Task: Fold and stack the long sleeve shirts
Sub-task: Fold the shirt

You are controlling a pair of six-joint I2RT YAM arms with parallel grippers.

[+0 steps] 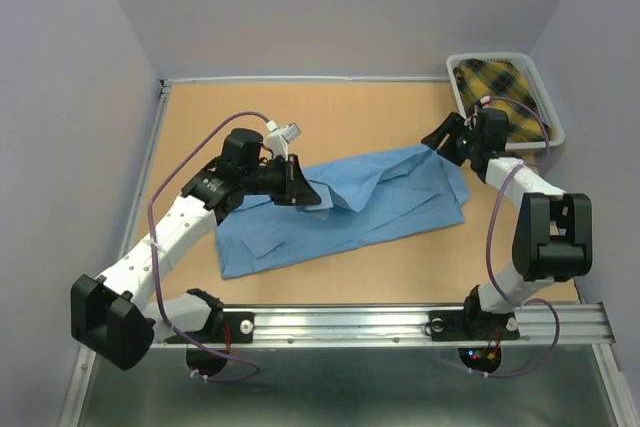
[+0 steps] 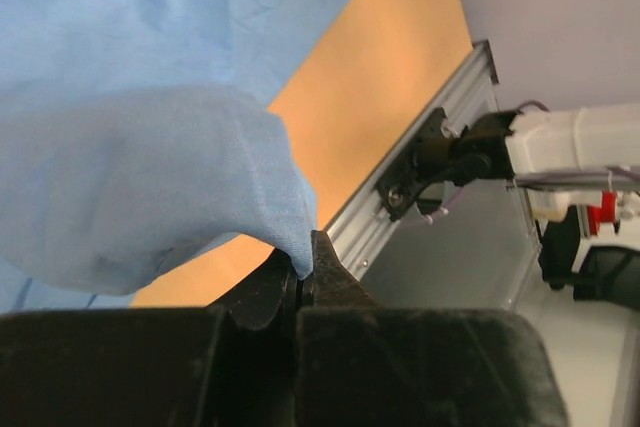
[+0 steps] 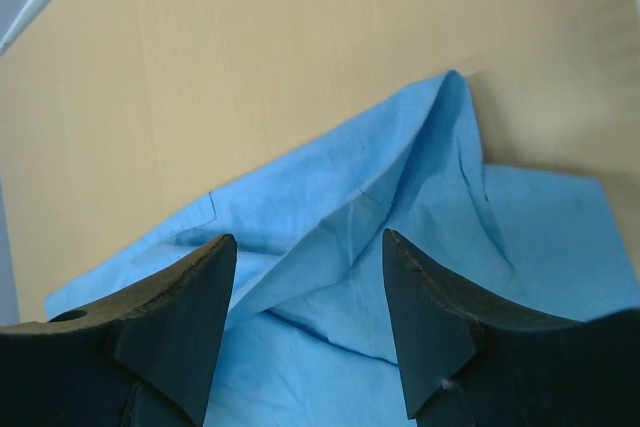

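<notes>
Where the left gripper (image 2: 305, 282) meets the cloth, its jaws are pressed together on a fold of the light blue shirt (image 1: 350, 212). The pinched edge is drawn up into a soft ridge above the rest of the fabric. The right gripper (image 3: 308, 237) has its jaws apart with nothing between them. It hangs just over the shirt's far right end, where a peaked crease rises from the cloth.

Outward from both grippers, the shirt lies rumpled across the middle of the table (image 1: 300, 107). It slants from the near left toward the far right, with its lower part flat on the surface and bare wood all round it.

At the far right corner of the surface stands a white bin (image 1: 455, 72) with a yellow-and-dark plaid cloth (image 1: 500, 82) inside, well apart from the shirt. Along the near edge runs the metal rail (image 1: 400, 322) that carries both arm bases.
</notes>
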